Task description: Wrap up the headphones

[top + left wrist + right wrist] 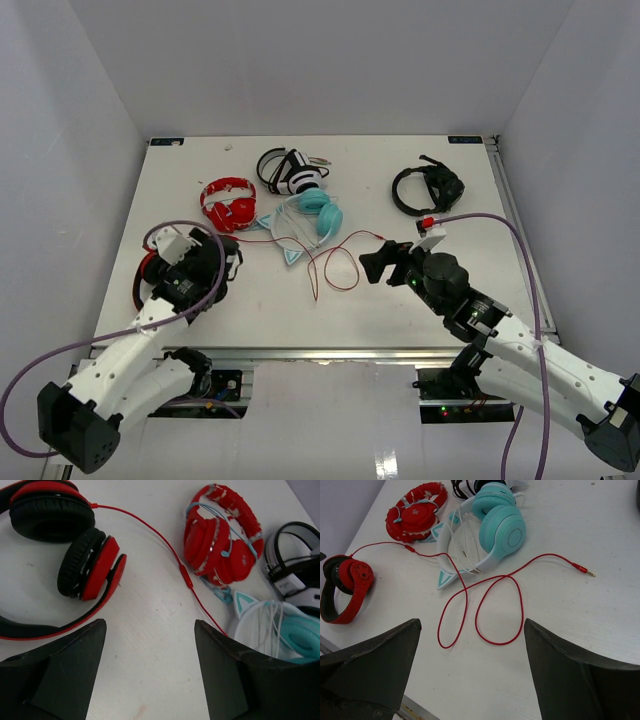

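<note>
While both arms hang over the near edge of the white counter [480, 240], the left gripper [150, 670] stands with its jaws spread wide and nothing between them, poised well above bare surface. The right gripper [470, 672] is likewise agape and empty, near the centre of the counter.

The headphones [85, 565], black band with red trim, lie flat at the near left, just beyond the left gripper's fingertips and largely hidden beneath that arm in the overhead view. Their thin red cable [485, 605] runs from one ear cup toward the middle, falls into two loose loops in front of the right gripper, and ends in a gold-tipped plug [583, 570] lying free on the counter.

Farther back, the cable skirts a smaller all-red pair [220, 535] and appears to touch the band of a teal cat-ear pair [495, 530]. A black-and-white pair [292, 170] and a black headset [427, 188] sit farthest off.
</note>
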`<state>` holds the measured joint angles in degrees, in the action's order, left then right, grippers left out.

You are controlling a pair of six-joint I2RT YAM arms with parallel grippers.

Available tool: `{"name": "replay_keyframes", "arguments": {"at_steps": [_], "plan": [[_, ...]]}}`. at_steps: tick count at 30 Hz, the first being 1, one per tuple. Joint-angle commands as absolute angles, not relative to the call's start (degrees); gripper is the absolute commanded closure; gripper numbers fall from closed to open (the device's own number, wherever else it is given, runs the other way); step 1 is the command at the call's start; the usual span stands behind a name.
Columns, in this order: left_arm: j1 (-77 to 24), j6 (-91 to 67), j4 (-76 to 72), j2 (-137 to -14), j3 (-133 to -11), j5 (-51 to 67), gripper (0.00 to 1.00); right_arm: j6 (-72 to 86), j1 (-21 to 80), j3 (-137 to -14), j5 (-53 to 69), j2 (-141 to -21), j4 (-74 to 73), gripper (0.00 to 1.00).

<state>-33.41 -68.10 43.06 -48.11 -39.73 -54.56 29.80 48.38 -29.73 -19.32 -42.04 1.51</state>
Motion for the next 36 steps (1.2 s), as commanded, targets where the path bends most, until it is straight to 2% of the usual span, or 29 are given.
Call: {"name": "replay_keyframes", "arguments": {"at_steps": [1,5,9,13,18,24,36], "plan": [[-19.5,-60.5,38.2,-53.1,-44.7,-43.1,0.19,29.8,48.4,-29.1,-20.6,-40.5,3.9,0.1],[-4.5,-64.2,41.2,-50.7,-44.6,-37.2,0.25,29.9,48.5,-28.8,-20.2,-39.0,4.2,0.1],[3.3,-63.6,39.1,-45.0,-41.8,-31.8,0.23,29.9,48.4,-28.2,-20.0,-37.9,4.7,0.1],[3.6,-68.4,44.4,-46.3,-41.1,-31.8,0.32,30.1,48.4,-28.1,-18.1,-37.3,5.4,0.1],[3.8,-89.6,63.0,-49.5,-43.0,-42.7,0.27,30.3,48.4,-27.6,-17.9,-37.3,6.0,0.1],[8.9,-95.7,70.3,-54.9,-42.8,-36.8,0.26,30.4,48.5,-27.6,-18.6,-37.7,6.0,0.1],[12.7,-105.3,74.2,-57.3,-37.0,-37.9,0.2,30.8,48.4,-27.6,-19.6,-39.3,6.0,0.1]]}}
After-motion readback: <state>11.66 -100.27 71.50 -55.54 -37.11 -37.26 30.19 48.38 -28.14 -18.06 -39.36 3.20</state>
